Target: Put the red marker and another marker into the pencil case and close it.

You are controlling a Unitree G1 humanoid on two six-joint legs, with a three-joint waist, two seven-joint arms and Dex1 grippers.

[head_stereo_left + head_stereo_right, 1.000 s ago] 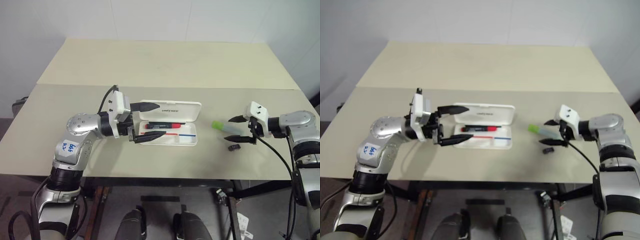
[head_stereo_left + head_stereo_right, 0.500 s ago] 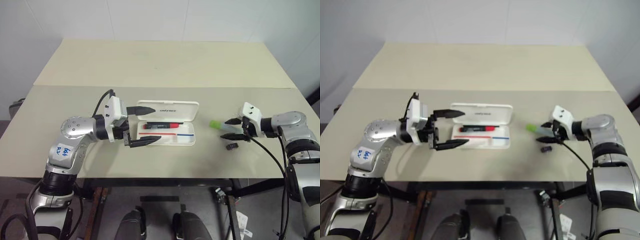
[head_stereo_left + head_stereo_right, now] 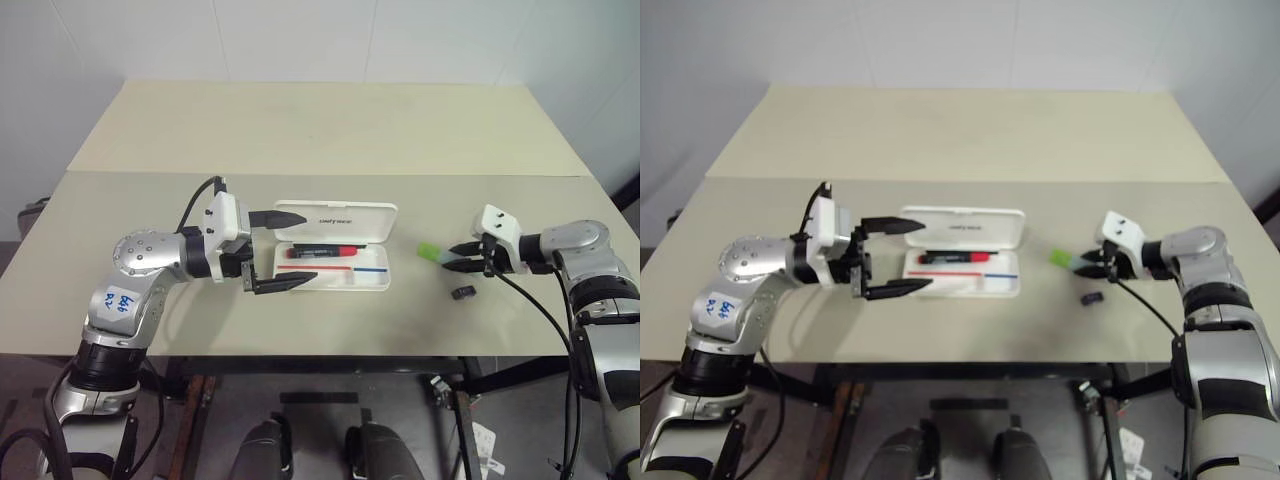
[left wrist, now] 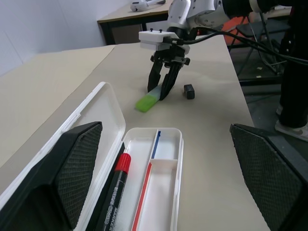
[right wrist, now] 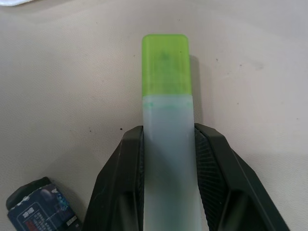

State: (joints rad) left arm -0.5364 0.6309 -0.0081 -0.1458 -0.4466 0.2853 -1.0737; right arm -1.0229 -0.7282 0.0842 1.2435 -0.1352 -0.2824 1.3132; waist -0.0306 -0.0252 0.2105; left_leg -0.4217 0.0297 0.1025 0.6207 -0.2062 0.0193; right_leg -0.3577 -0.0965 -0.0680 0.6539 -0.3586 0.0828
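The white pencil case (image 3: 388, 279) lies open in the middle of the table, its lid (image 3: 340, 214) folded back. The red marker (image 3: 322, 251) rests inside the tray, also seen in the left wrist view as the red marker (image 4: 117, 179). My left gripper (image 3: 305, 246) hovers open at the case's left end, one finger over the lid and one by the tray's front edge. To the right, the green marker (image 3: 430, 251) lies on the table. My right gripper (image 3: 458, 258) is shut on its pale barrel, with the fingers (image 5: 126, 159) pressed against both sides of the green marker (image 5: 166, 110).
A small dark lump (image 3: 462, 292) sits on the table just in front of the right gripper, also seen at the dark lump (image 5: 41, 209). A seam (image 3: 150, 172) crosses the tabletop behind the case. The table's front edge (image 3: 330, 352) runs close below the case.
My right gripper's fingers have closed from wide open onto the green marker. The left gripper stays open at the case's left end.
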